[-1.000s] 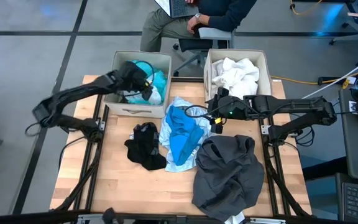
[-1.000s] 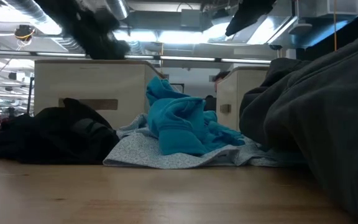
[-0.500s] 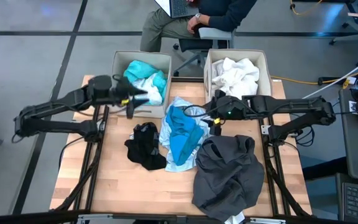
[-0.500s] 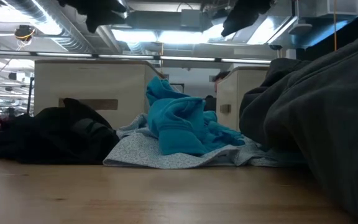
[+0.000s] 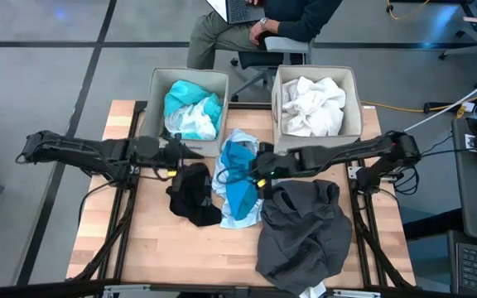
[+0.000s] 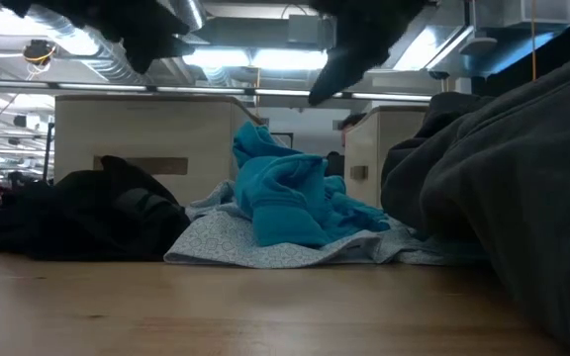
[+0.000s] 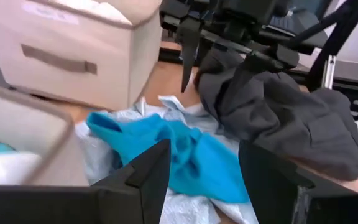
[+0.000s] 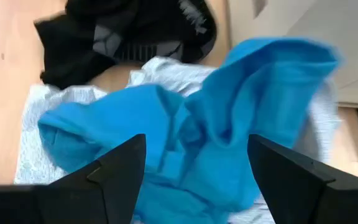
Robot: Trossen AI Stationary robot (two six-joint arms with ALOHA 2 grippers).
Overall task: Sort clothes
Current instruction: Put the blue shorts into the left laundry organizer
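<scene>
Two beige fabric bins are set side by side at the table's far edge. In the left bin (image 5: 157, 89), at about 11 o'clock from the table's middle, turquoise and white cloth (image 5: 192, 108) is heaped; in the right bin (image 5: 356, 103), at about 1 o'clock, a white garment (image 5: 313, 105) is piled.

On the wooden table (image 5: 147, 240) three heaps are spread. A small black garment (image 5: 193, 192) is found at 9 o'clock from the middle. Just beside it, at the centre, a bright blue garment (image 5: 240, 178) is laid over a pale blue patterned one (image 5: 247, 219). The largest, dark grey garment (image 5: 305, 232) is sprawled at 4 to 5 o'clock, touching the pale blue one, and its near end is cut off by the edge of the high view.

The left gripper (image 5: 180, 153) is held above the black garment's far edge, close to the left bin's front wall; its fingers (image 7: 148, 177) are seen spread apart, with nothing between them. The right gripper (image 5: 259, 165) is poised over the bright blue garment, and its fingers (image 8: 114, 171) are likewise parted and empty.

In the low view, the right half is blocked by the grey garment (image 6: 503, 188), and both arms are reduced to dark shapes at the top. A seated person (image 5: 263, 25) is partly visible beyond the bins, cut off at the top.
</scene>
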